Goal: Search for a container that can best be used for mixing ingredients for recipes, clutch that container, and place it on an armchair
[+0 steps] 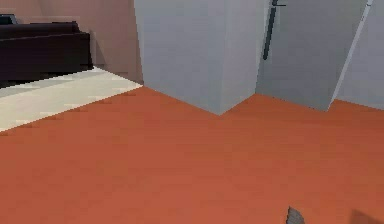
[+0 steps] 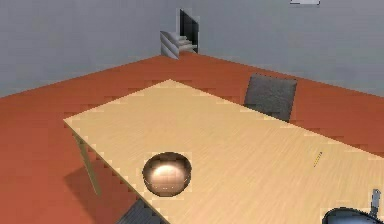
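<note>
A rounded, shiny brown-metal bowl stands on a light wooden table, near the table's near edge in the arm side view. A dark sofa or armchair sits against the wall at the forward view's top left, behind a pale rug.
A grey chair stands at the table's far side, and another chair back at its near edge. A thin pencil-like thing and a dark round object lie on the table. Ahead stand a grey wall corner and a door across open orange floor.
</note>
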Tool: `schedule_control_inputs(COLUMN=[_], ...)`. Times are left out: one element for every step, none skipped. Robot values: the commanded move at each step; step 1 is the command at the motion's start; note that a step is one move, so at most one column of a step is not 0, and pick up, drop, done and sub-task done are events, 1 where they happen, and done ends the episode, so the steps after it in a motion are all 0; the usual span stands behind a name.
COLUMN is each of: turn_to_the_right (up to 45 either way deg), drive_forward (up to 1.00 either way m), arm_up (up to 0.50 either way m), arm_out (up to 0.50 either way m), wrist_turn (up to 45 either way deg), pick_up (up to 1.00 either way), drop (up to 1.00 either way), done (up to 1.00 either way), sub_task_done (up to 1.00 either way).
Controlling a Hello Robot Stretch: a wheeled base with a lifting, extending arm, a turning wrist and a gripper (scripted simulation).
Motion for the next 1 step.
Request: schedule_control_inputs(turn_to_the_right=[0.0], drive_forward=[0.0], arm_up=[0.5], arm_out=[0.0], wrist_turn=[0.0], pick_up=[0.0], drop=[0.0], done=[0.0], sub_task_done=[0.0])
